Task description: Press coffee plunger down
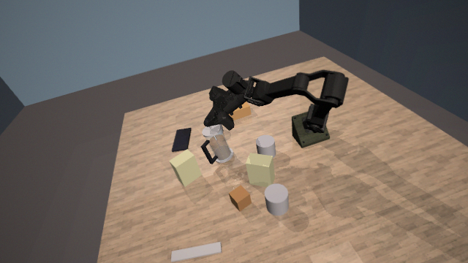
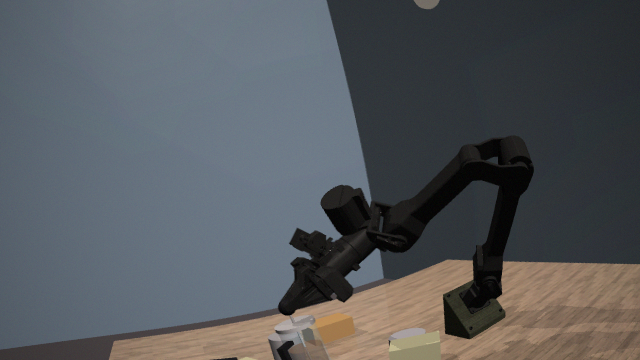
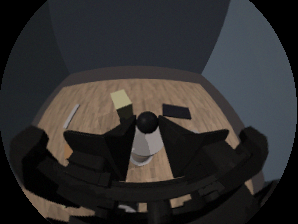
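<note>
A black robot arm's gripper point(image 2: 286, 308) bears down on the coffee press point(image 1: 218, 144), its fingers partly closed around the dark plunger knob point(image 3: 147, 121) at the top of the press. The glass press stands upright on the wooden table point(image 1: 365, 183), its black handle point(image 1: 208, 152) facing a pale yellow box point(image 1: 185, 167). A black slab point(image 1: 181, 139) lies just beyond the press; an orange block point(image 1: 242, 111) sits behind it, under the arm.

A bare test room: dark floor point(image 1: 365, 190), plain blue-grey walls point(image 1: 146, 40).
</note>
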`<action>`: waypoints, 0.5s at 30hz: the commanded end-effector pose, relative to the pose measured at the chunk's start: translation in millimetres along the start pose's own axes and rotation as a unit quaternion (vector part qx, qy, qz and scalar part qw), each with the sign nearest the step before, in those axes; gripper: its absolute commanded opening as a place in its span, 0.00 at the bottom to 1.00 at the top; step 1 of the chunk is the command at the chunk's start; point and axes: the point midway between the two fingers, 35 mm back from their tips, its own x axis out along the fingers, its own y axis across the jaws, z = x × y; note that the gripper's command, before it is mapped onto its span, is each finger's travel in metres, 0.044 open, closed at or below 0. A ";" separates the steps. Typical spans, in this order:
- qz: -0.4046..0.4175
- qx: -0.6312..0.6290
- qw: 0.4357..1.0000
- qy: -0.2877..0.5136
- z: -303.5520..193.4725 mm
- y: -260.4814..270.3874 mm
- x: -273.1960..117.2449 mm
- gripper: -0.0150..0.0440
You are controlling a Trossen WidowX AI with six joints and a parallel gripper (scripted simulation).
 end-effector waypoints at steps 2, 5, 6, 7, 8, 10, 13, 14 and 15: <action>0.002 0.005 1.000 0.008 -4.6 0.1 2.5 0.46; 0.002 0.005 1.000 0.008 -4.6 0.0 2.6 0.46; 0.002 0.005 1.000 0.008 -4.7 -0.1 2.7 0.46; 0.002 0.005 1.000 0.008 -4.7 -0.1 2.7 0.46; 0.002 0.005 1.000 0.008 -4.7 -0.1 2.7 0.46; 0.000 0.001 1.000 0.001 -0.2 -0.2 0.3 0.46; 0.000 0.001 1.000 0.001 -0.2 -0.2 0.3 0.46; 0.000 0.001 1.000 0.001 -0.2 -0.2 0.3 0.46; 0.000 0.001 1.000 0.001 -0.2 -0.2 0.3 0.46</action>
